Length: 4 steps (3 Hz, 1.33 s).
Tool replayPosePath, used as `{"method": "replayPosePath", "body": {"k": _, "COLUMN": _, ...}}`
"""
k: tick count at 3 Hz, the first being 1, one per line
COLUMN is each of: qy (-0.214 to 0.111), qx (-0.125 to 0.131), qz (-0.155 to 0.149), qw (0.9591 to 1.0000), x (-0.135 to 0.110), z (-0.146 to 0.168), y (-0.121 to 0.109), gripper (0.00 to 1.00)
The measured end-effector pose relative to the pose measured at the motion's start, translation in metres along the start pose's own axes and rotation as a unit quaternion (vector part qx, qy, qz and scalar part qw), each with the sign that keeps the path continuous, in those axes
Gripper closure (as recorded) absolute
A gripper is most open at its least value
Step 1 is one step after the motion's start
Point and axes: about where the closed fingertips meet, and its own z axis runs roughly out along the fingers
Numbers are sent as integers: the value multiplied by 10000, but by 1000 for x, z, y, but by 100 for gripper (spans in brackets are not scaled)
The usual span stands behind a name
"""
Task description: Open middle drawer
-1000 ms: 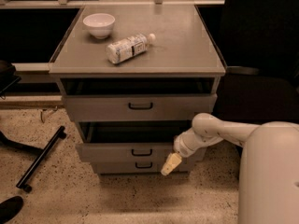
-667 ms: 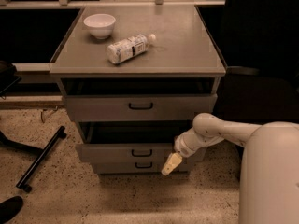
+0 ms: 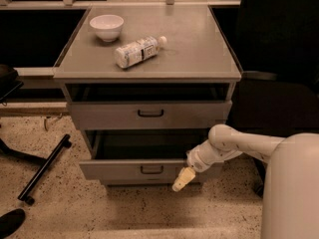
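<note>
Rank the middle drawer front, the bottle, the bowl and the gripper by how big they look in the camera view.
1. Middle drawer front, widest by far.
2. Bottle, lying on the cabinet top.
3. Bowl, slightly smaller, though farther from the camera.
4. Gripper, at the drawer front's right end, smallest.

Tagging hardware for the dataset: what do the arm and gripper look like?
Arm: smooth white shell, rounded tubular segments, bulbous joint. Gripper, at the right end of the middle drawer front: small, pale yellow. No cables or markings visible.
</note>
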Motion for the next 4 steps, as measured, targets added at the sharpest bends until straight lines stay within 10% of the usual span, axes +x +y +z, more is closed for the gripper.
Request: {"method": "replayPosePath", "body": {"k": 4, "qy": 285, "qx": -34, "qz": 230, "qw": 9993, "x": 23, "z": -28, "y": 73, "gripper": 0}}
